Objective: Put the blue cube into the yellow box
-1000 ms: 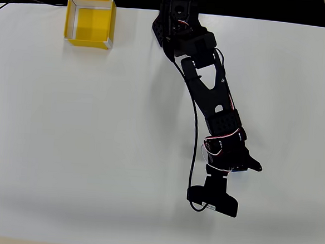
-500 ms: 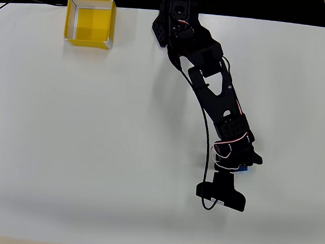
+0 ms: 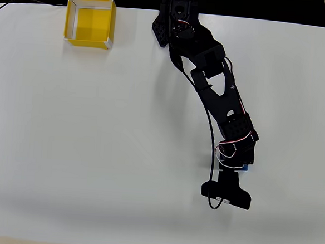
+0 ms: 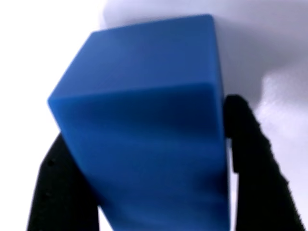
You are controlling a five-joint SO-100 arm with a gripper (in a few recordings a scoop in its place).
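White counter [image 3: 66, 149] lies under me in the overhead view. The yellow box [image 3: 89, 22] sits far off from my jaws, up at the back left corner. A bit of the blue cube [image 3: 245, 167] peeks out beside my wrist. In the wrist view, my jaws [image 4: 144, 163] squeeze the blue cube [image 4: 144, 130], one finger [image 4: 252, 163] on each side.

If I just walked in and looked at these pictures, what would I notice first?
Probably the small bright-blue solid block, huge in the wrist view, sitting between the black fingers of the gripper. From overhead, the long black robot arm stretches across the white table toward the lower right. Far off in the top left corner sits the square open-topped bright-yellow box.
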